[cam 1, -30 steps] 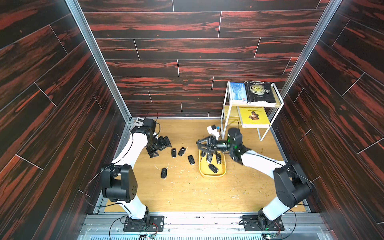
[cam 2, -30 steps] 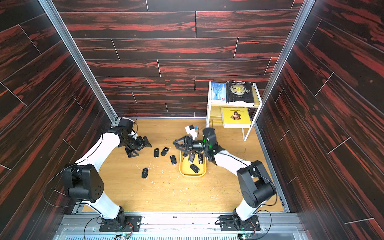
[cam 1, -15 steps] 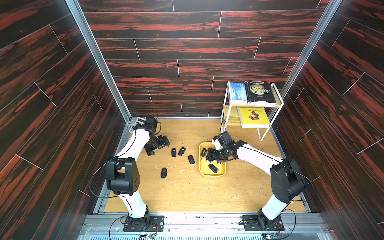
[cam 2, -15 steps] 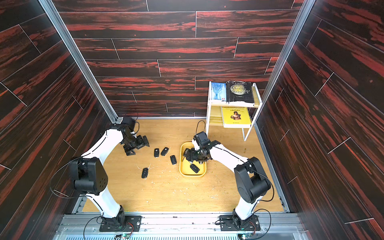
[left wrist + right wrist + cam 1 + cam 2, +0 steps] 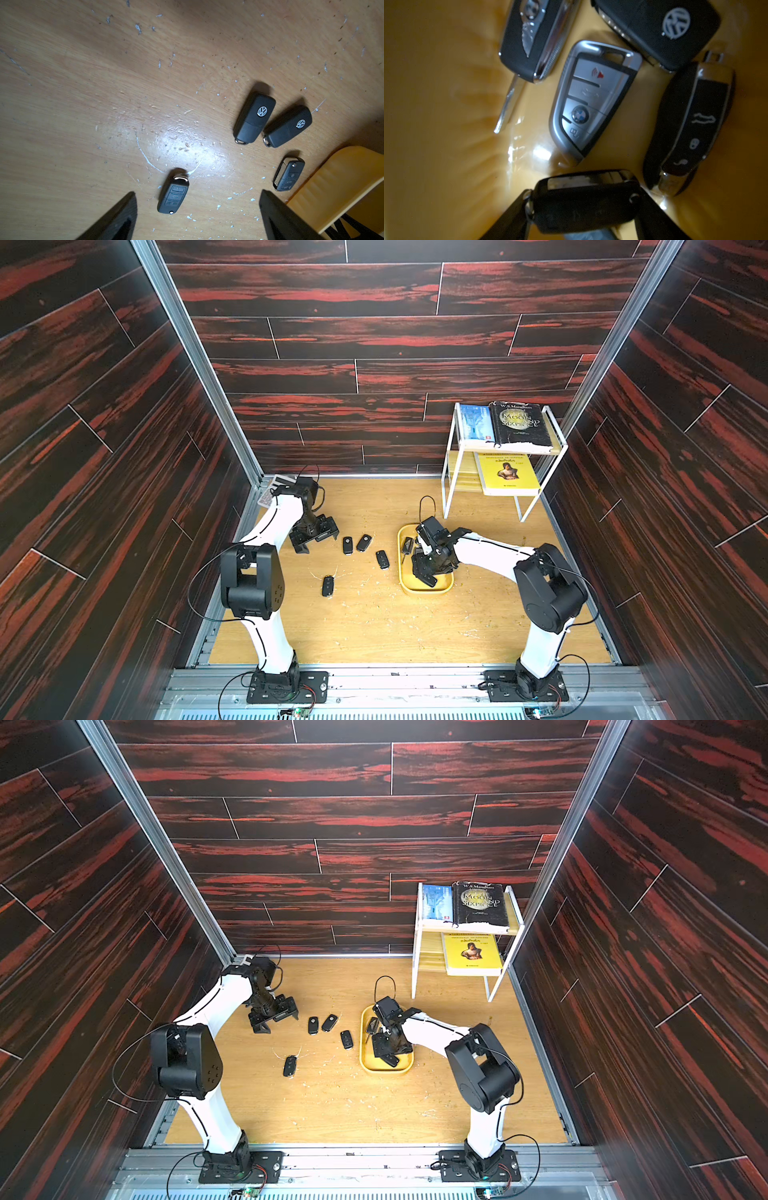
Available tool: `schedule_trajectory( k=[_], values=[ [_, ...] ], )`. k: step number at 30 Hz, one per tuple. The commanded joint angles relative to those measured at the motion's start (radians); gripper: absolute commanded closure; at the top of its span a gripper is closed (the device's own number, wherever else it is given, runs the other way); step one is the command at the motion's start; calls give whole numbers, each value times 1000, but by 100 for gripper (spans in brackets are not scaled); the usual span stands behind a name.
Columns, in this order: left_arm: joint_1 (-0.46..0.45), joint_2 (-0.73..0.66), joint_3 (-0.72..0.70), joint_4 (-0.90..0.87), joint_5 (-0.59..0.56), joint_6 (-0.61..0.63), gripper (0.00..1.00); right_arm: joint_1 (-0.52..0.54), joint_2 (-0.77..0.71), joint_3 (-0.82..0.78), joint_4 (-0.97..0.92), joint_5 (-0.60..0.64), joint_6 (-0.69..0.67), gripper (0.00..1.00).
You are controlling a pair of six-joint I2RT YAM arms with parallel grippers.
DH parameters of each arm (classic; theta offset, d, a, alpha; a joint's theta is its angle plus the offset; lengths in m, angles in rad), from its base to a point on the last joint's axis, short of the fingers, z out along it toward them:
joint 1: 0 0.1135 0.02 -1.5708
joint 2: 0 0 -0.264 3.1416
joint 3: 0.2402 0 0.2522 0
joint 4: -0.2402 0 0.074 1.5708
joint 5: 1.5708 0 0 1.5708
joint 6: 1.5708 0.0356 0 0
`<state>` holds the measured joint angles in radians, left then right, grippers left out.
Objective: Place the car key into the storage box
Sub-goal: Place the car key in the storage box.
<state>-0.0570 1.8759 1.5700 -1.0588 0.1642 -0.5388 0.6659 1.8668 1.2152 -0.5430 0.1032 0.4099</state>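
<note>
Car key [image 5: 583,199] gripped by the right gripper [image 5: 424,572] over the storage box [image 5: 426,591].
Nearest, a lone key [image 5: 328,585] lies on the wooden table [image 5: 374,626], left of the yellow box. In the right wrist view the two fingers [image 5: 517,209] of the right gripper press the black car key from both sides, low over the box floor. Beyond it a silver key [image 5: 591,104] and three dark keys [image 5: 660,31] lie inside the box. Just left of the box lies a single key [image 5: 382,559]. A little farther and more to the left, a pair of keys [image 5: 348,545] lies side by side. Left of this pair the left gripper [image 5: 316,540] hangs over the table, its jaws wide apart with nothing between them. At the far right stands a white rack [image 5: 453,489] with books [image 5: 515,425].
</note>
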Motion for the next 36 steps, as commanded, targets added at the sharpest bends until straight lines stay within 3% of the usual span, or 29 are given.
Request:
schedule_trajectory(
  k=[1,13,16,23,28,36],
  values=[
    [6,-24,-7,-23,-4,13,5,6,22,37,-31,77,10,42],
    [5,-35,-8,-15,7,26,5,30,76,95,-58,126,18,37],
    [5,-59,-37,29,14,29,5,32,80,102,-64,131,17,28],
    [5,-73,-47,57,-5,65,7,48,74,104,-61,142,17,23],
    [4,-46,12,-40,4,93,7,55,69,83,-38,142,18,19],
    [5,-51,12,-26,36,83,10,65,55,73,-19,169,18,14]
  ],
)
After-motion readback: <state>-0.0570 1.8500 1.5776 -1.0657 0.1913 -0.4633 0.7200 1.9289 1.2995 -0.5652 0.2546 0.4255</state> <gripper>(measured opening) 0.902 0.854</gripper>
